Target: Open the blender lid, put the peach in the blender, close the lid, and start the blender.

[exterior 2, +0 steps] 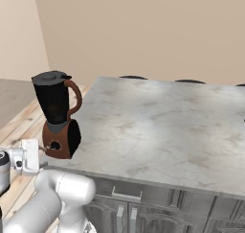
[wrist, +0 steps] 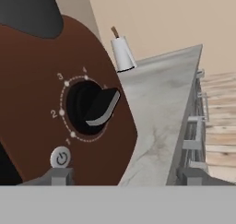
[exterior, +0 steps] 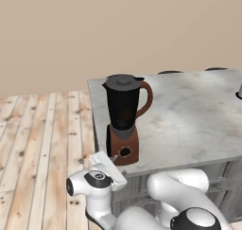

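Gripper [wrist: 123,177] sits right at the front of the blender's [exterior: 124,120] reddish-brown base [wrist: 55,103]. In the hand view its two finger tips rise at the bottom edge, one at lower left just under the small round power button [wrist: 60,158], the other at lower right over the counter edge; the jaws stand apart with nothing between them. In the left base view the gripper [exterior: 113,157] lies at lower centre of the frame, its tip touching or just short of the base beside the black dial [exterior: 125,152]. In the right base view the gripper [exterior 2: 44,149] is at the left edge, level with the dial.

Dial, hand view: black knob at centre left, ringed by dotted marks with numerals 1 to 4, its pointer lying toward the right.

Blender stands at the near left corner of the grey marble counter [exterior: 189,115]. Blender lid [exterior: 123,81] sits on the black jar, closed. Brown handle curves on the jar's right side.

White paper towel roll [wrist: 123,53] stands upright on the counter, upper centre of the hand view. Wood plank floor [exterior: 42,148] is at left in the left base view.
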Robot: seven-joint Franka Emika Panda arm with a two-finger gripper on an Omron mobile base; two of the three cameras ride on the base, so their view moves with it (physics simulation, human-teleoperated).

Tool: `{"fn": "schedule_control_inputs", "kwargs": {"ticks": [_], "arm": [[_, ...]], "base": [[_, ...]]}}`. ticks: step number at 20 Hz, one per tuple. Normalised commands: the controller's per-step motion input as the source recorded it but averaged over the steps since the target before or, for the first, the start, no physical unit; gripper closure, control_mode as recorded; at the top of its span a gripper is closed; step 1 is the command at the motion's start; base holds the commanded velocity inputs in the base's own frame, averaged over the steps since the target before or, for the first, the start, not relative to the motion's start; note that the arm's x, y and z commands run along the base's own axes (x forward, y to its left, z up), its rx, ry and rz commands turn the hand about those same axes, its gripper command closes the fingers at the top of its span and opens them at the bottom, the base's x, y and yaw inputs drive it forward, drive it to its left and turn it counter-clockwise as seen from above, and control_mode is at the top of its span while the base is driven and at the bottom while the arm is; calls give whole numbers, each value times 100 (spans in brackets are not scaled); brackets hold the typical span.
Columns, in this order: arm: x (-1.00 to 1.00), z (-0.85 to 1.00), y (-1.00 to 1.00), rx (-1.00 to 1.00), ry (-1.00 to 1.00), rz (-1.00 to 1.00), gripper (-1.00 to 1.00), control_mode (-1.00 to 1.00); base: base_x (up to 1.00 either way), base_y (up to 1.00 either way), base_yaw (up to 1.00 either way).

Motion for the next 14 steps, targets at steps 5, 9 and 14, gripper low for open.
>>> {"fn": "schedule_control_inputs", "kwargs": {"ticks": [5,9,14], "arm": [[13,-18,-2,0,-8,1,-100,-100],[8,-3,-8,0,-12,1,-100,-100],[1,0,-30,0,-18,3,-100,-100]], "base": [[0,0,0],[0,0,0],[0,0,0]]}}
